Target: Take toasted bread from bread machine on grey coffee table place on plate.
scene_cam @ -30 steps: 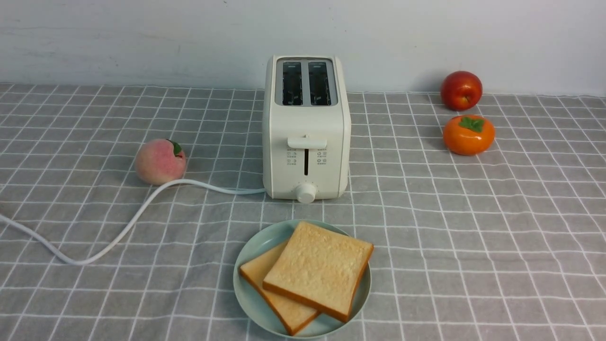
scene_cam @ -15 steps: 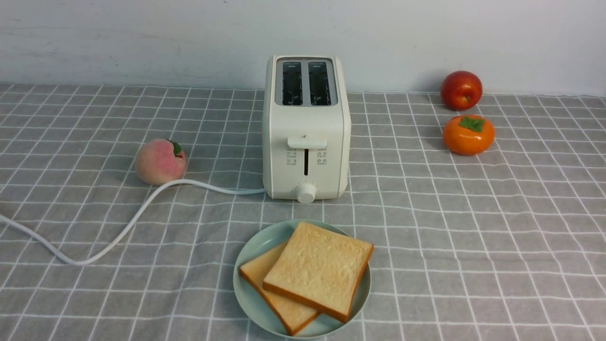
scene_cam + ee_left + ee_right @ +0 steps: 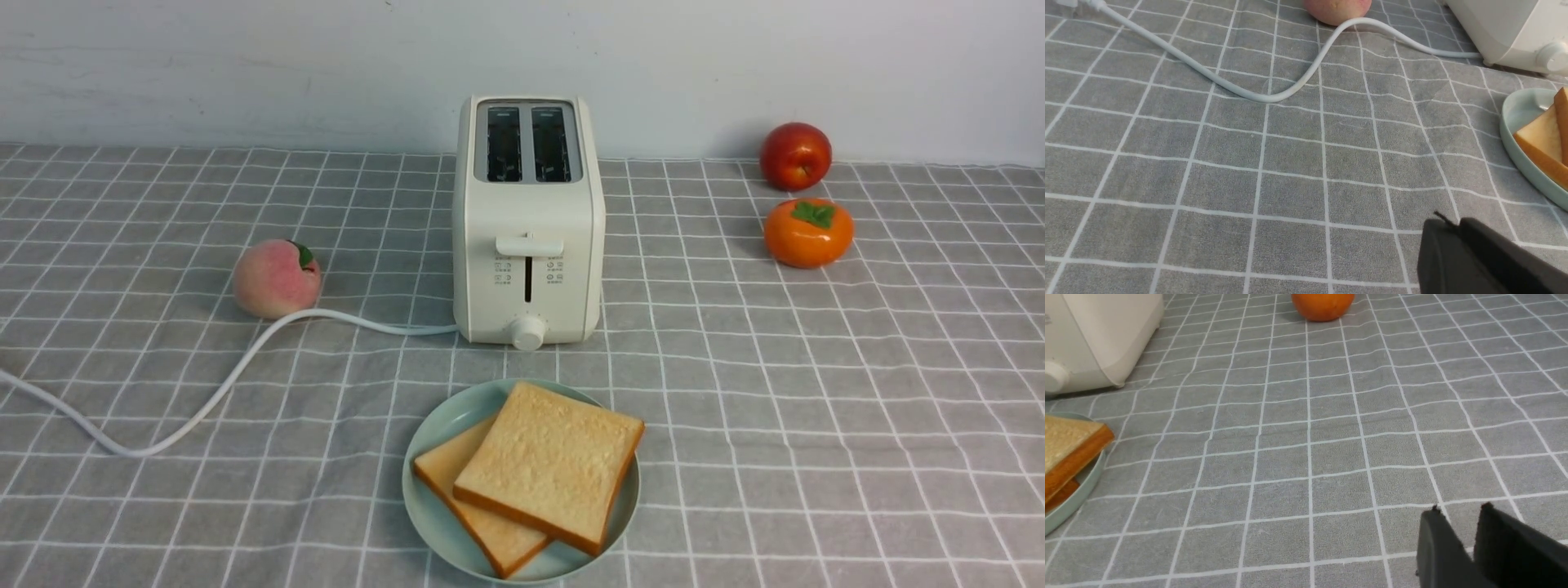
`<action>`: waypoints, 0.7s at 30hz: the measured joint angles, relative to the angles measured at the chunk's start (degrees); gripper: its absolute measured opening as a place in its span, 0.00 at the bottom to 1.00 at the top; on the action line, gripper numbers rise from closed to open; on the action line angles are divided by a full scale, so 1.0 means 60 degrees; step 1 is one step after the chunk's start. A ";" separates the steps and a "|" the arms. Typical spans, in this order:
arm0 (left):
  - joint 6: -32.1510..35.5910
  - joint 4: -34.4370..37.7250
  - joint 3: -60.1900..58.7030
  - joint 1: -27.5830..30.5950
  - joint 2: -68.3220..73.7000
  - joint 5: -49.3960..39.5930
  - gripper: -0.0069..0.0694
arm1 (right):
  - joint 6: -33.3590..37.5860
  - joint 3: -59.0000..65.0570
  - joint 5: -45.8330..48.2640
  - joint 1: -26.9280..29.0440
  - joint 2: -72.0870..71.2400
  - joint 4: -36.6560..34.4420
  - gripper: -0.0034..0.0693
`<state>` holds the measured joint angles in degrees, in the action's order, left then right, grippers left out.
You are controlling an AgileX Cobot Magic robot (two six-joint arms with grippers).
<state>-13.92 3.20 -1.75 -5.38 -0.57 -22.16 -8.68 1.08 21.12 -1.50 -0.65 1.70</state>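
Observation:
Two slices of toasted bread lie stacked on the mint-green plate, the upper slice partly covering the lower slice. Behind the plate stands the cream bread machine on the grey coffee table; both its slots are dark and empty. Neither arm shows in the front view. My left gripper hovers low over the cloth beside the plate, fingers pressed together and empty. My right gripper hovers on the plate's other side, a narrow gap between its fingers, nothing in it.
A peach sits left of the toaster, with the white cord curving past it to the left edge. A red apple and an orange persimmon stand at the back right. A white wall closes the far side.

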 joint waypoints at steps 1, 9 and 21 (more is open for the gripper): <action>0.0000 0.0000 0.0000 0.0000 0.0000 0.0000 0.14 | 0.0000 0.0000 0.0000 0.0000 0.0000 0.0000 0.26; 0.0000 0.0000 0.0000 0.0000 0.0000 0.0000 0.14 | 0.0000 0.0000 0.0000 0.0000 0.0000 0.0000 0.27; 0.0000 0.0000 0.0000 0.0000 0.0000 0.0000 0.14 | 0.0000 0.0000 0.0000 0.0000 0.0000 0.0000 0.29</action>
<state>-13.92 3.20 -1.75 -5.38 -0.57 -22.16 -8.68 1.08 21.12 -1.50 -0.65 1.70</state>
